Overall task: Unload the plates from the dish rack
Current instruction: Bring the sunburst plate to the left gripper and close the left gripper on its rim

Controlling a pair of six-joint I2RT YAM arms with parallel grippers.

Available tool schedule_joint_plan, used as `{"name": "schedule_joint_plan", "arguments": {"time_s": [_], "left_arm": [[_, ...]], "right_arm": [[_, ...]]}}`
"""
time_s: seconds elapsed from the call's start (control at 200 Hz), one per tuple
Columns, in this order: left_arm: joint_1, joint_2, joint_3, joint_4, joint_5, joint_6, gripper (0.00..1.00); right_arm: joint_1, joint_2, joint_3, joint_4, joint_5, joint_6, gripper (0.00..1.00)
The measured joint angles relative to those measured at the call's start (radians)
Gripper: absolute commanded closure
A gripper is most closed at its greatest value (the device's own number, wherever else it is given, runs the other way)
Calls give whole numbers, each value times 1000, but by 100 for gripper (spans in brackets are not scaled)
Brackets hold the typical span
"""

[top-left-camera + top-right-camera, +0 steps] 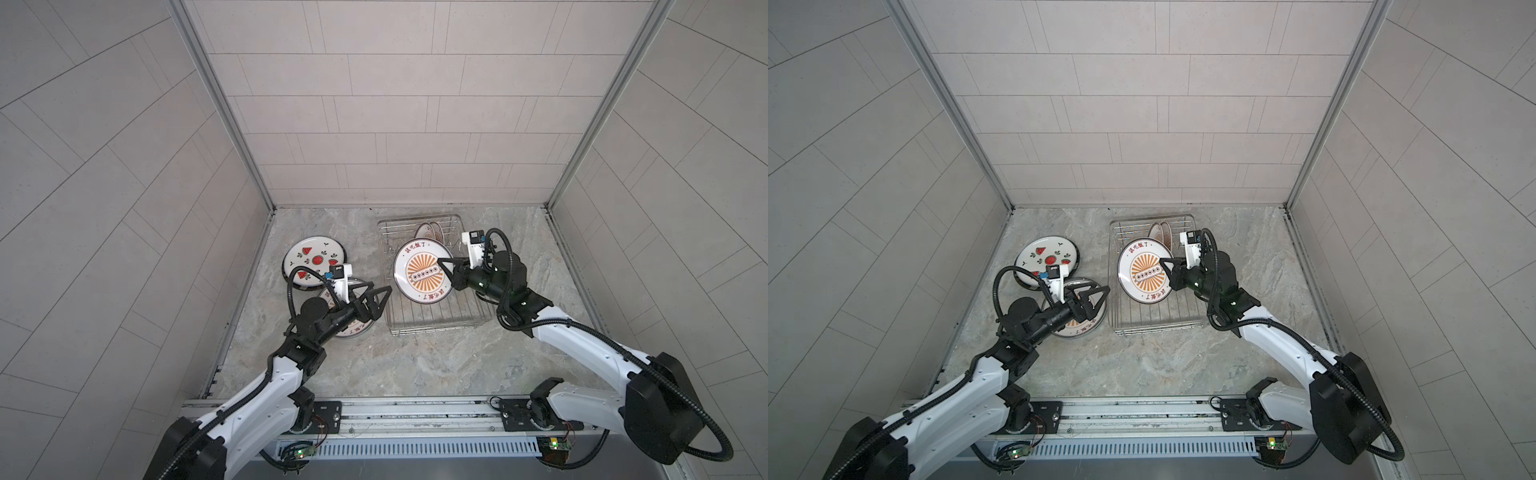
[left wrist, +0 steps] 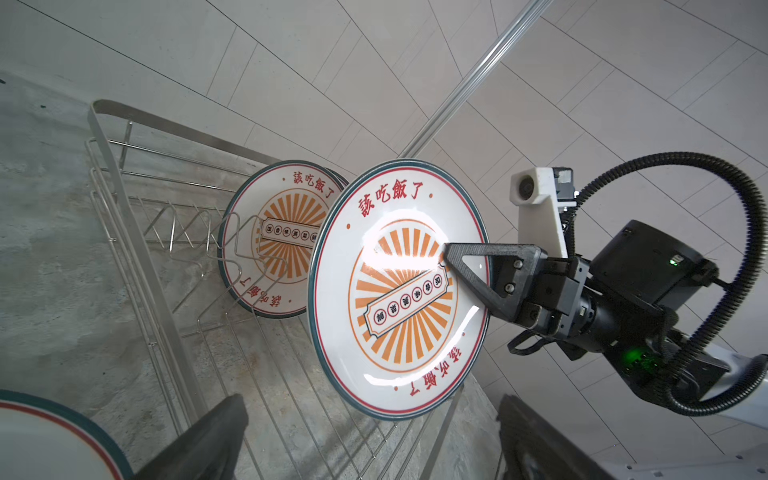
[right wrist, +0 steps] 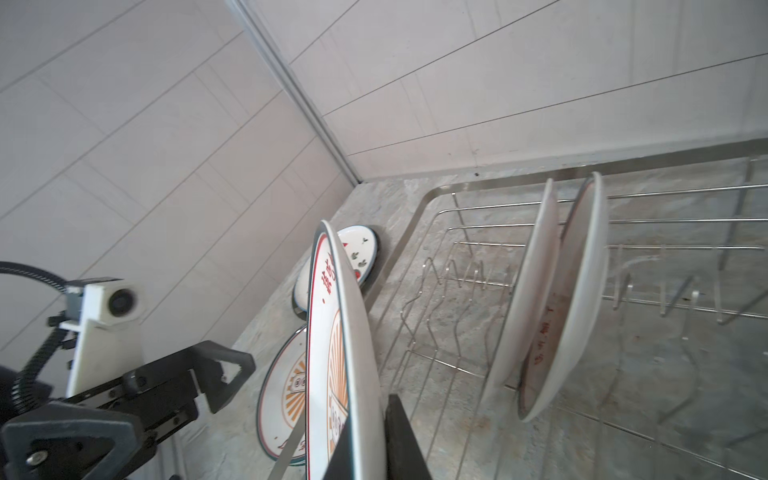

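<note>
Right gripper (image 1: 441, 262) is clamped on the rim of a sunburst plate (image 1: 415, 272), holding it tilted above the dish rack (image 1: 436, 322), where two upright plates (image 1: 430, 232) stand at the far end. Left gripper (image 1: 382, 302) gapes wide just left of the rack, over a second sunburst plate (image 1: 353, 330) lying flat near a watermelon plate (image 1: 311, 259).

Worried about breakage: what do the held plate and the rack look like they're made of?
Held plate: probably glazed ceramic, possibly melamine. Its glossy white face shows sharp light reflections over the printed pattern.
Rack: polished metal wire, likely stainless steel, judging by the thin, silvery, shiny rods.
</note>
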Motion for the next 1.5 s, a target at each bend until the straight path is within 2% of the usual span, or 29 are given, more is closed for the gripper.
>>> {"name": "schedule_joint_plan", "arguments": {"time_s": [0.19,0.3,0.41,0.52,0.596,0.671,0.896,0.996,1.056,1.256,1.386,1.501], "left_arm": [[-41,29,33,32,18,3,10],[-64,31,33,64,17,6,21],[-86,32,34,90,13,7,37],[-104,45,35,106,16,-3,53],[-112,56,41,109,24,-5,60],[-116,66,46,113,32,-8,62],[-117,95,48,137,48,-35,82],[-117,122,48,166,63,-54,85],[-117,144,48,185,70,-66,91],[-114,205,48,262,74,-107,99],[-114,227,48,283,69,-129,100],[-115,230,48,284,56,-148,100]], "right_arm": [[0,-56,-36,68,-182,22,87],[0,-100,-35,68,-239,18,87],[0,-129,-35,64,-275,13,87],[0,-146,-35,48,-285,1,87],[0,-147,-35,43,-291,-6,87],[0,-146,-35,36,-294,-9,87],[0,-140,-34,19,-294,-14,86],[2,-126,-29,17,-293,-19,85],[3,-114,-21,14,-290,-24,84],[-9,-89,-16,-4,-245,-40,81],[-8,-84,-15,-9,-227,-45,74],[4,-84,-2,-24,-224,-58,49]]}}
